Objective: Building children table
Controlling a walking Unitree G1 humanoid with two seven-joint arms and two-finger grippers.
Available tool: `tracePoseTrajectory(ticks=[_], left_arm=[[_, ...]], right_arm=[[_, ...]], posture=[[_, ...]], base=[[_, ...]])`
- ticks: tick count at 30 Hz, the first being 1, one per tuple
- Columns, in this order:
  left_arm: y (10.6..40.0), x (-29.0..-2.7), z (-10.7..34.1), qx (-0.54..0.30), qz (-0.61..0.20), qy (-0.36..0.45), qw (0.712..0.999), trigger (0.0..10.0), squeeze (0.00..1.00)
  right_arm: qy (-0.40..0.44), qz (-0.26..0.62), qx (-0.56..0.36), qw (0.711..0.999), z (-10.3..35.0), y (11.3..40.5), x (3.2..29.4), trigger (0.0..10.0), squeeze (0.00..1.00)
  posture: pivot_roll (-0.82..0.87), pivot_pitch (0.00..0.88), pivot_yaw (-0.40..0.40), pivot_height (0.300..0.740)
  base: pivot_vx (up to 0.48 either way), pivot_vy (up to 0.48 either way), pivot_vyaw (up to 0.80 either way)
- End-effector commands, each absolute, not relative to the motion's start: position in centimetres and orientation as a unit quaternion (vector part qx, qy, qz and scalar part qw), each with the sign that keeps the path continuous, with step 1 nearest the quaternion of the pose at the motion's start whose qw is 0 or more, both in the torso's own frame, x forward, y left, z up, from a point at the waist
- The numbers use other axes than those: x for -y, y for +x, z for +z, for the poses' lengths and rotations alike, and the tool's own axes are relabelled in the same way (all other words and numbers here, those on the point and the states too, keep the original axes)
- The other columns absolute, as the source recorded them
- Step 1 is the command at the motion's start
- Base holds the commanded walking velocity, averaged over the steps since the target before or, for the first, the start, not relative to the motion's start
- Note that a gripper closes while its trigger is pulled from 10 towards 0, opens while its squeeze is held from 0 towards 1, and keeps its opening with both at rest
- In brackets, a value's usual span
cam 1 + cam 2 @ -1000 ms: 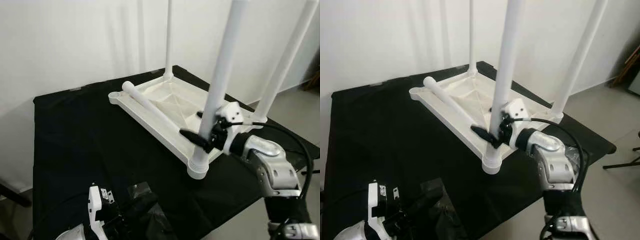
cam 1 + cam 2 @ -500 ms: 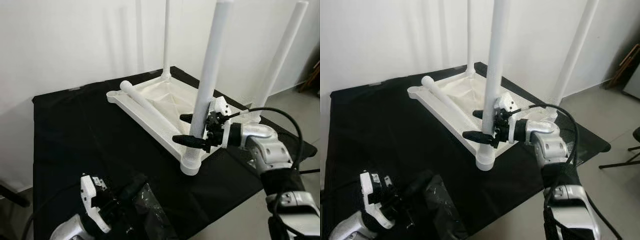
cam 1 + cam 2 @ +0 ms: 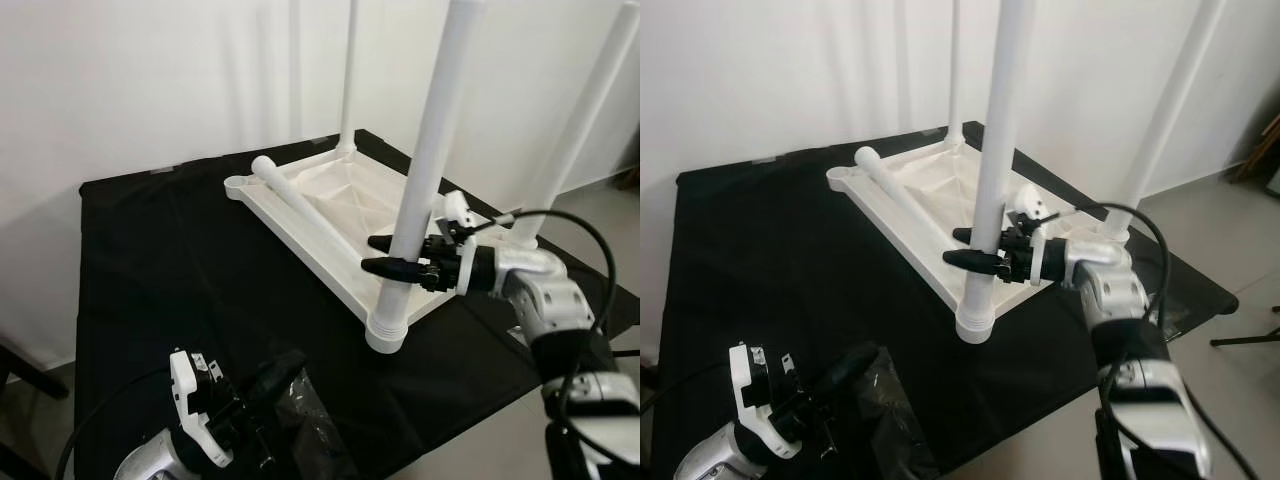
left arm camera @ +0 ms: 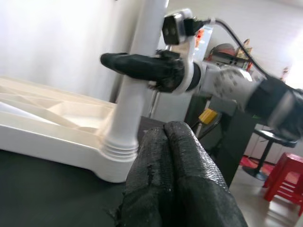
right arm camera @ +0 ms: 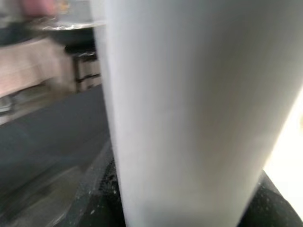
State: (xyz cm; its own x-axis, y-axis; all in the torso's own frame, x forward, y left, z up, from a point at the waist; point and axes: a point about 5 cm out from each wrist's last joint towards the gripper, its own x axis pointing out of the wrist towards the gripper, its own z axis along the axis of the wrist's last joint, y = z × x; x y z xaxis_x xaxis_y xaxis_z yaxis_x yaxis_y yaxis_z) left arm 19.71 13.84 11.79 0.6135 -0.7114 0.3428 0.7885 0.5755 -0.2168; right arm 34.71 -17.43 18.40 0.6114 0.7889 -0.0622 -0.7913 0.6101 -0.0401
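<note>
While the upturned white tabletop [image 3: 330, 205] lies on your black-draped table [image 3: 150, 260] with 3 legs upright, your right gripper [image 3: 378, 254] straddles the near leg [image 3: 425, 170], fingers spread. Left gripper [image 4: 166, 142]: fingers pressed together, empty, beside crinkled plastic [image 3: 300, 420].

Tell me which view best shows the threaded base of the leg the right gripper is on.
The left wrist view: the ringed collar is close, sharp, seated in the tabletop corner. Both eye views show it smaller, from above. The right wrist view catches just blurred white leg between the right gripper's fingers.
</note>
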Motion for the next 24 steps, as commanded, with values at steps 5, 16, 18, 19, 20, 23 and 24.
tracePoseTrajectory(ticks=[5,16,18,19,20,23,24], left_arm=[[19.5,-14.0,11.7,0.103,-0.431,-0.179,0.878,10.0,0.00],[19.8,-14.3,11.5,0.096,-0.431,-0.174,0.880,10.0,0.00],[19.8,-14.3,11.5,0.096,-0.431,-0.174,0.880,10.0,0.00],[19.9,-14.2,11.5,0.096,-0.431,-0.174,0.880,10.0,0.00],[19.9,-14.2,11.5,0.095,-0.433,-0.174,0.879,10.0,0.00],[20.0,-14.0,11.5,0.093,-0.438,-0.174,0.877,10.0,0.00],[20.0,-14.0,11.5,0.093,-0.438,-0.174,0.877,10.0,0.00]], right_arm=[[-0.025,0.145,-0.145,0.978,10.9,29.2,16.6,0.0,0.00],[-0.008,0.179,-0.127,0.976,12.2,29.3,14.9,10.0,1.00],[0.019,0.238,-0.104,0.965,13.2,29.8,14.0,10.0,1.00],[0.034,0.290,-0.080,0.953,14.2,30.3,13.5,10.0,1.00],[0.042,0.344,-0.059,0.936,15.3,30.6,13.1,10.0,1.00],[0.025,0.404,-0.018,0.914,17.8,30.7,13.6,10.0,1.00],[0.025,0.404,-0.018,0.914,17.8,30.7,13.6,10.0,1.00]], posture=[[-0.02,0.000,-0.050,0.740],[-0.03,0.000,-0.031,0.740],[-0.03,0.000,-0.028,0.740],[-0.04,0.000,-0.027,0.740],[-0.04,0.000,-0.027,0.740],[-0.04,0.000,-0.026,0.740],[-0.04,0.000,-0.026,0.740]], base=[[0.000,0.000,0.00],[0.000,0.000,0.00],[0.000,0.000,0.00],[0.000,0.000,0.00],[0.000,0.000,0.00],[0.000,0.000,0.00],[0.000,0.000,0.00]])
